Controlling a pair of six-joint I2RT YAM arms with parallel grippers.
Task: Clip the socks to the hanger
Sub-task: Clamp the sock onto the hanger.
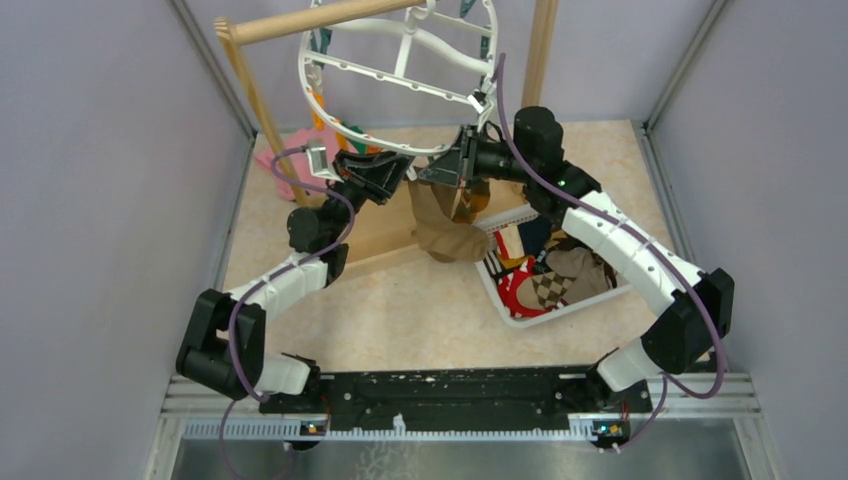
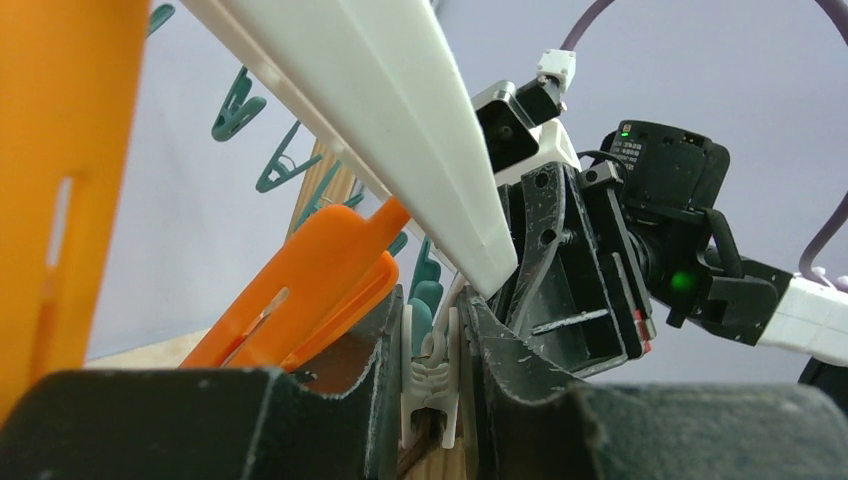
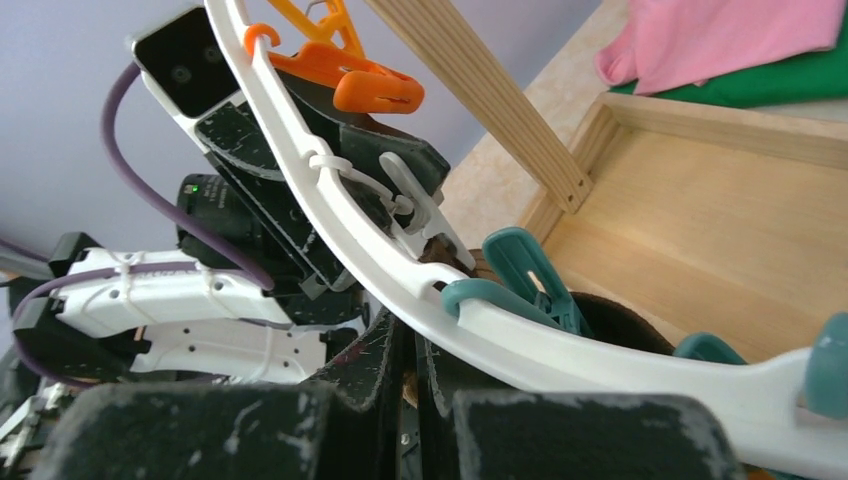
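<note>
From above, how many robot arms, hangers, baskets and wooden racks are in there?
Arms: 2
Hanger: 1
Basket: 1
Wooden rack: 1
Total: 5

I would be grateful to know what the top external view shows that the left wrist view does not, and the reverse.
Only the top external view shows the tan sock hanging beneath the grippers and the white basket holding more socks. Only the left wrist view shows up close the white clip pinched in the left gripper. Both show the hanger and the right gripper.
</note>
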